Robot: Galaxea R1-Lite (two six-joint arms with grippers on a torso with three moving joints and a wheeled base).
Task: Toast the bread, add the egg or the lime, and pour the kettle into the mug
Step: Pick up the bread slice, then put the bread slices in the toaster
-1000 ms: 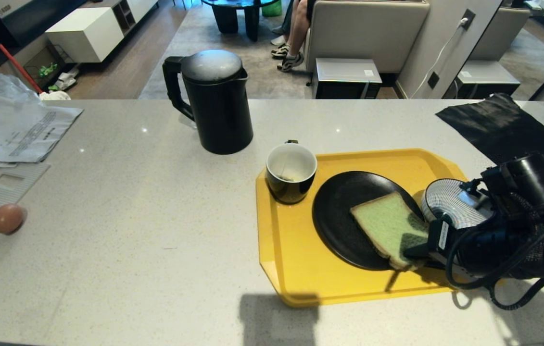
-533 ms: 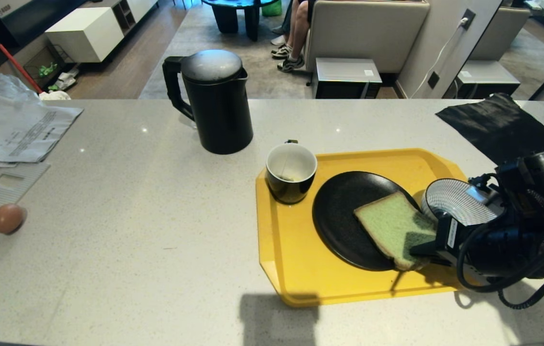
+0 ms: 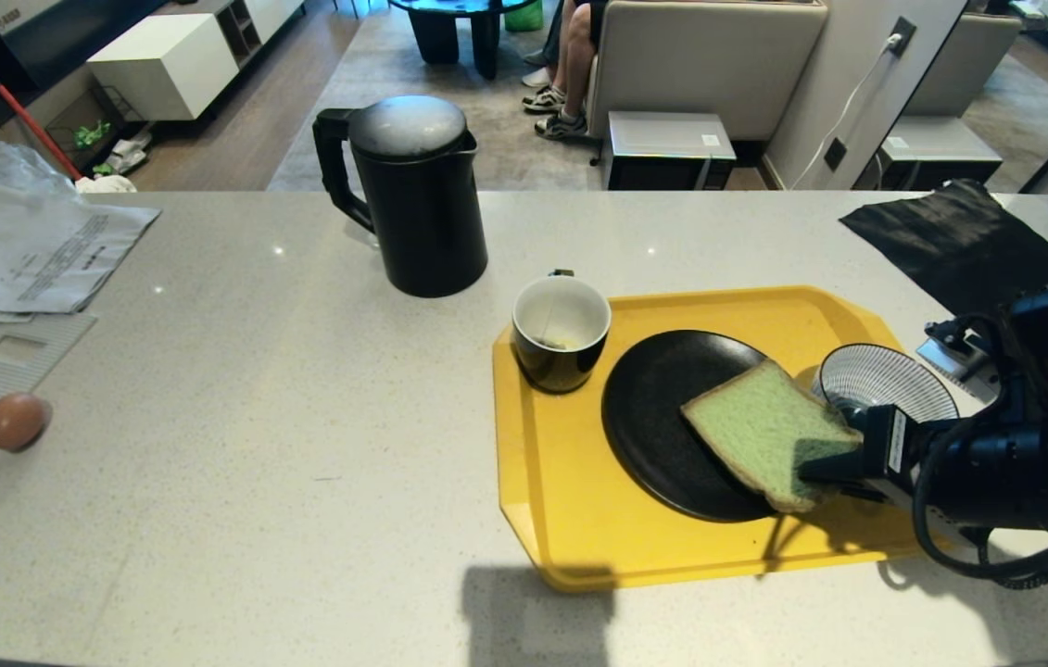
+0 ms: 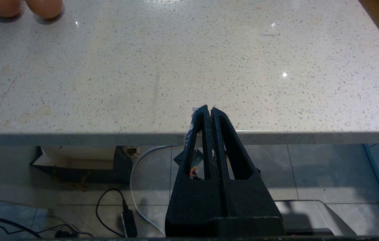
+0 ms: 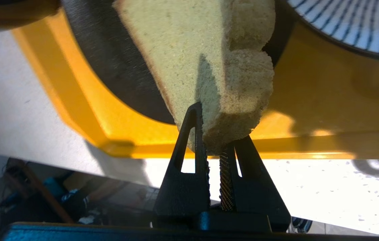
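The toasting step is judged to be in hand: the thick slice of pale green bread with a light brown crust is gripped at its near right corner by the right gripper, whose jaws are clenched on the crumb, the corner being visibly squeezed between the two black fingers in the right wrist view. The slice is tilted, its gripped corner raised; whether its far end rests on the round matte black plate cannot be told. The plate lies in the middle of the yellow plastic tray, which sits toward the right half of the speckled pale stone worktop, close to its near edge. The blue-and-white striped bowl stands at the tray's right end, just beside the gripper. No toaster is shown.

The next move is judged to call for a clean lift clear of the plate without tearing the soft corner.

The short glossy black mug with a white interior stands at the tray's far left corner; the tall matte black kettle stands behind it, near the worktop's far edge. The left gripper, pressed closed and empty, is parked above the worktop's near edge.
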